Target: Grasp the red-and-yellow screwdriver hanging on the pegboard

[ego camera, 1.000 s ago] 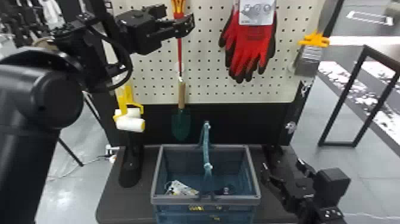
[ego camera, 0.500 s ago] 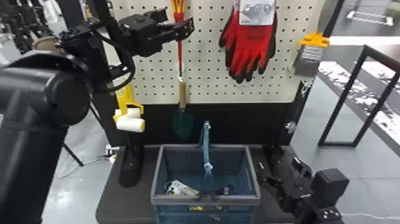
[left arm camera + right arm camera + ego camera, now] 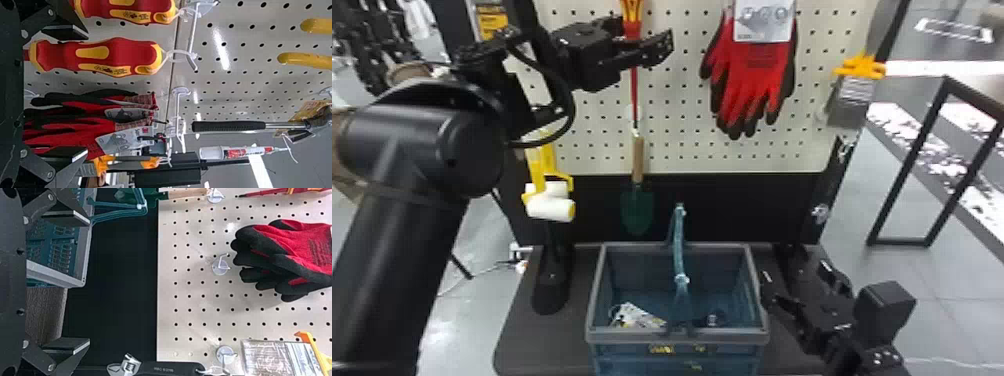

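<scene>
jaws apart | red-and-yellow screwdriver (image 3: 94, 58) between them, hanging on pegboard (image 3: 242, 82) | gloves (image 3: 78, 121) beside

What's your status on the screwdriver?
Left gripper open at the pegboard; right gripper open, low by the basket. Screwdriver on its hook, not gripped. Gloves hang close beside.

Pegboard (image 3: 682, 135) looks like smooth painted sheet with a bit of sheen, and the hooks (image 3: 188, 58) are glossy white coated wire. The red-and-yellow screwdriver (image 3: 96, 57) has a smooth, slightly shiny plastic handle. Gloves (image 3: 289, 246) are red knit cloth with matt black coating on the fingers. Trowel (image 3: 637, 165) has a bare wood handle and a dull green blade, and the basket (image 3: 632, 334) is matt plastic.
</scene>
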`<state>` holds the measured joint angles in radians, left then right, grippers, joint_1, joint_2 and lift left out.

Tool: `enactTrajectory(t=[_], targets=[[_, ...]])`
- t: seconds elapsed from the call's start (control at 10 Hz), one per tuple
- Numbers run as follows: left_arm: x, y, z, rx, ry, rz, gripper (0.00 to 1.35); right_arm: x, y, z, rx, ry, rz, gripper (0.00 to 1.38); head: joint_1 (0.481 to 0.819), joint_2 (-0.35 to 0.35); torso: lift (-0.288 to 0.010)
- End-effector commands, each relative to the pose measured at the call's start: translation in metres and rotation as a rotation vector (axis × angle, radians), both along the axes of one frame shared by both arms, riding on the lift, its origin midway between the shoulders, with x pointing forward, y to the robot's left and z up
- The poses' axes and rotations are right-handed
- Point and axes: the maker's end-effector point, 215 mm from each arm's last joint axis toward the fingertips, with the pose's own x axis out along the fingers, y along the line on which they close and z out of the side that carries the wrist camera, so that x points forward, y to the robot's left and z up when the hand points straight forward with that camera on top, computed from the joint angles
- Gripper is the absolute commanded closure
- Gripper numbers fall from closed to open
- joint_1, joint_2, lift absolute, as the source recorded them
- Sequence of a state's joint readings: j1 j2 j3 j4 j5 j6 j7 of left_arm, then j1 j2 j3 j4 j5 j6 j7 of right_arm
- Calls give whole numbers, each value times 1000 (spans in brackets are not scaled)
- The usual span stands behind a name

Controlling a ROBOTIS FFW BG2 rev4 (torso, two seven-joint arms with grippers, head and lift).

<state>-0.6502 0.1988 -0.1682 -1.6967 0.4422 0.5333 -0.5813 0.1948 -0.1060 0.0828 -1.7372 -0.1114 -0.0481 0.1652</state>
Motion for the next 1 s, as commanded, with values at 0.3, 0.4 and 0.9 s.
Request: enactTrajectory(t=[0.3,0.4,0.9], targets=[[6,-13,3,76,21,-28,257,3,10,6,13,-14,60,214,549,0,-100],[7,-18,3,79,28,-48,262,4,14,9,10,-23,83,216,549,0,-100],[5,-23,7,108,19,-61,1052,5,21,9,21,-27,122,216,549,0,-100]])
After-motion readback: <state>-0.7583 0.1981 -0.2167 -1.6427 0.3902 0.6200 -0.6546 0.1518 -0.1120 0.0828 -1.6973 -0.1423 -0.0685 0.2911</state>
